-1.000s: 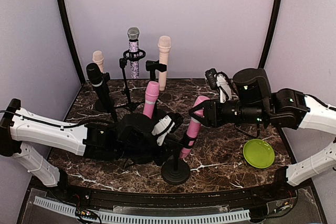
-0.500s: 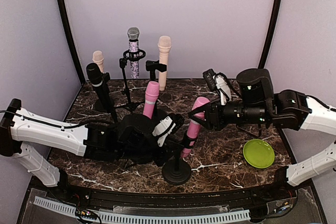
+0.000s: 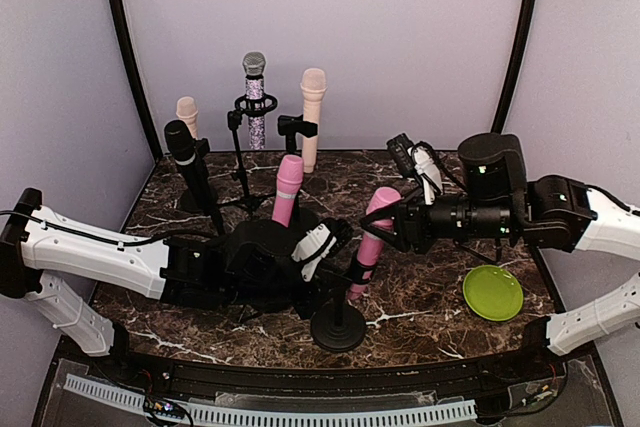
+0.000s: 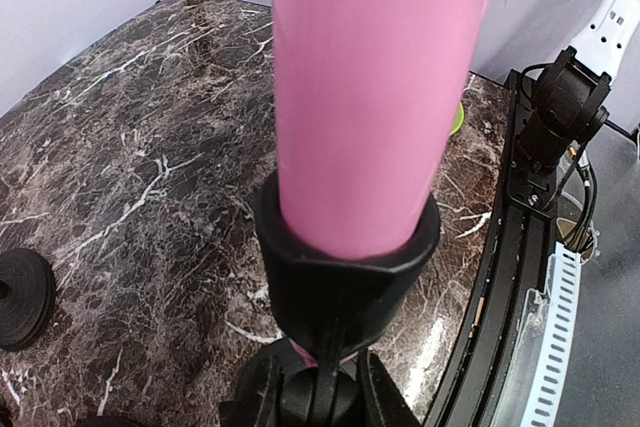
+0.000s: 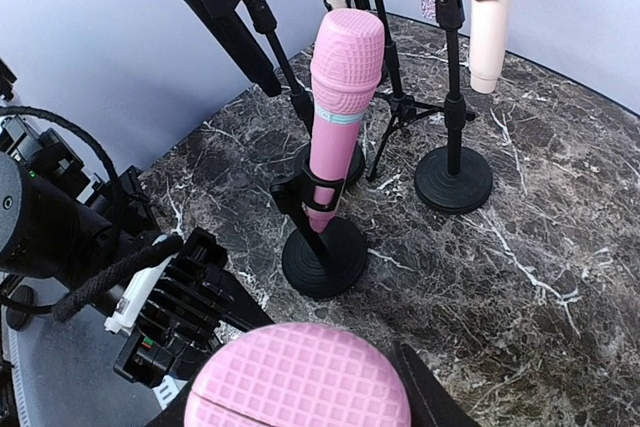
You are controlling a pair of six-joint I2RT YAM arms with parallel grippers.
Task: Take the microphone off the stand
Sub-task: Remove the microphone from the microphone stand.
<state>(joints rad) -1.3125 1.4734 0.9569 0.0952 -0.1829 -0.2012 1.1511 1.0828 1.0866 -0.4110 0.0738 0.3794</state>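
At the table's (image 3: pixel 425 297) front, left jaws clamp the stand (image 3: pixel 338 332), right jaws grip the pink microphone (image 3: pixel 368 247).

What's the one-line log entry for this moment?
left end effector: shut on stand | right end effector: shut on pink microphone | status: not yet off stand

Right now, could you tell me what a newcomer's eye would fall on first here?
The pink plastic microphone at front centre leans in its black round-based stand, gripped by the right end effector while the left end effector clamps the stand's post. A lime-green round plate lies to the right.
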